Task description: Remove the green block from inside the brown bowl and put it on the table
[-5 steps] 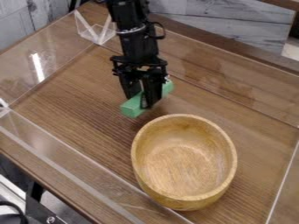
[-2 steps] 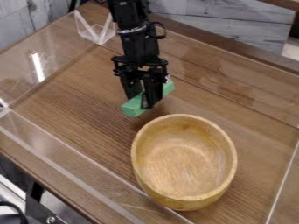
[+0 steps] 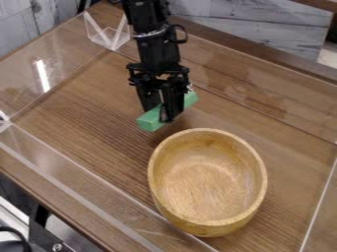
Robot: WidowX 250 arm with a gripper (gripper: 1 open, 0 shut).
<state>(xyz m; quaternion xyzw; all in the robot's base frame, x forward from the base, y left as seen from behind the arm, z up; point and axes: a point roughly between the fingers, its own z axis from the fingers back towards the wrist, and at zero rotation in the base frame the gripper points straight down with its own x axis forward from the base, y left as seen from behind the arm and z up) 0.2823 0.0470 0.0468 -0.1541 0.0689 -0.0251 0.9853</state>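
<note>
The bench (image 3: 79, 123) is the biggest thing here, a wide brown wood-grain top that fills most of the view, with clear acrylic walls (image 3: 59, 49) standing along its edges. Beyond the far wall a pale marbled surface shows at the upper right.

Next in size is the brown bowl (image 3: 208, 181), round, light wood with visible grain and a thick rim. It sits upright on the bench toward the lower right, and its inside is bare wood.

The black robot arm (image 3: 148, 25) comes down from the top of the view, just up and left of the bowl, pointing steeply downward.

At its end the gripper (image 3: 161, 106) has its dark fingers (image 3: 168, 98) closed tight around the green block (image 3: 164, 111). The block is outside the bowl, just beyond the bowl's far-left rim, with its lower end at or very near the bench surface; whether it actually touches the wood cannot be told.
</note>
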